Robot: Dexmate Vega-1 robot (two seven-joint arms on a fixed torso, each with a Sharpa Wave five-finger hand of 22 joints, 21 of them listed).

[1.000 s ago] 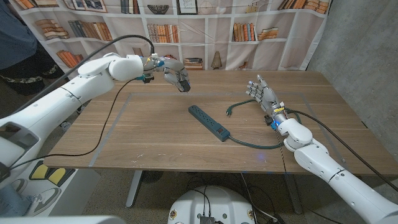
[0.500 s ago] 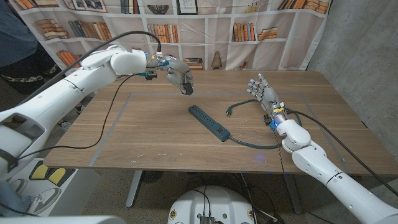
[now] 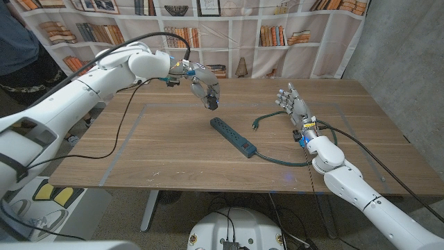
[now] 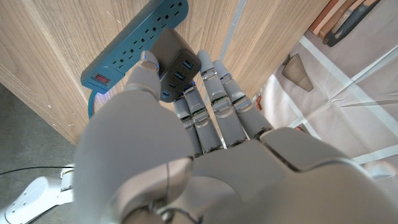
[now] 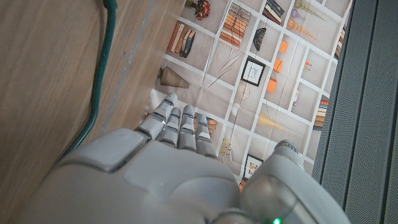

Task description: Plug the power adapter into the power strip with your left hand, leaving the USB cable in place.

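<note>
My left hand [image 3: 205,88] hangs above the table, a little behind and to the left of the dark teal power strip [image 3: 232,136], and grips a dark grey power adapter [image 4: 175,59] with blue USB ports between thumb and fingers. The strip [image 4: 134,42] lies diagonally mid-table, its red switch [image 4: 101,79] at one end. The strip's green cord [image 3: 284,161] loops toward my right side and ends in a loose plug [image 3: 256,124]. My right hand [image 3: 294,105] stands on edge at the right with fingers apart, holding nothing. No USB cable is visible.
A black cable [image 3: 118,142] from my left arm trails across the table's left part. A bookshelf-print backdrop [image 3: 229,35] hangs behind the table. A person in dark clothing [image 3: 17,48] stands at the far left.
My left hand has carried the adapter to the right and slightly nearer, closing in on the power strip. The right hand stays in place.
</note>
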